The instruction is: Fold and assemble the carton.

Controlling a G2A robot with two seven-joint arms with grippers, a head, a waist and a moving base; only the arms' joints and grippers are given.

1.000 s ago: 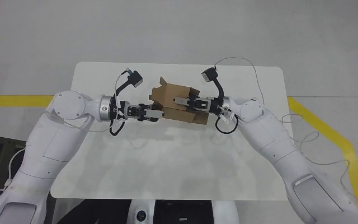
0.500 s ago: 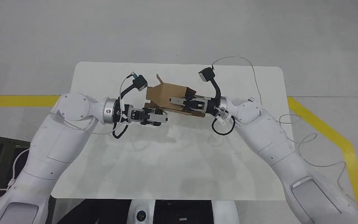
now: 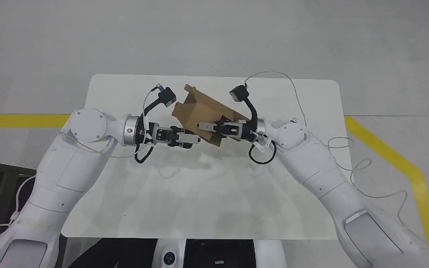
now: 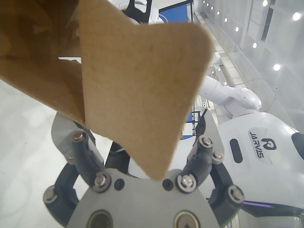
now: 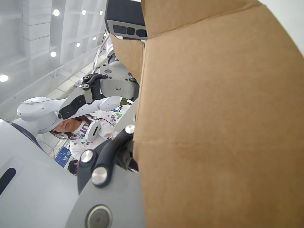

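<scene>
I see the carton (image 3: 206, 111) tilted in the upper centre of the top view, over the far half of the table (image 3: 134, 194), between both arms. My right gripper (image 3: 209, 126) is clamped on its wall from the right of the frame. My left gripper (image 3: 190, 139) is spread wide, and a loose flap (image 4: 142, 84) lies unpinched between its fingers (image 4: 204, 143).

Left white jointed arm (image 3: 80, 130) lying elbow-out, forearm pointing inward. Left grey-plated gripper with black linkages (image 3: 190, 139) (image 4: 133, 124) facing right one, fingers (image 4: 206, 129) standing wide apart. Right white jointed arm (image 3: 315, 164) angling in from opposite side, wrist raised. Right grey gripper with black linkages (image 3: 209, 125) clamping wall of brown cardboard carton (image 3: 201, 110), holding it tilted. Gripper tips sitting just beside each other.
</scene>
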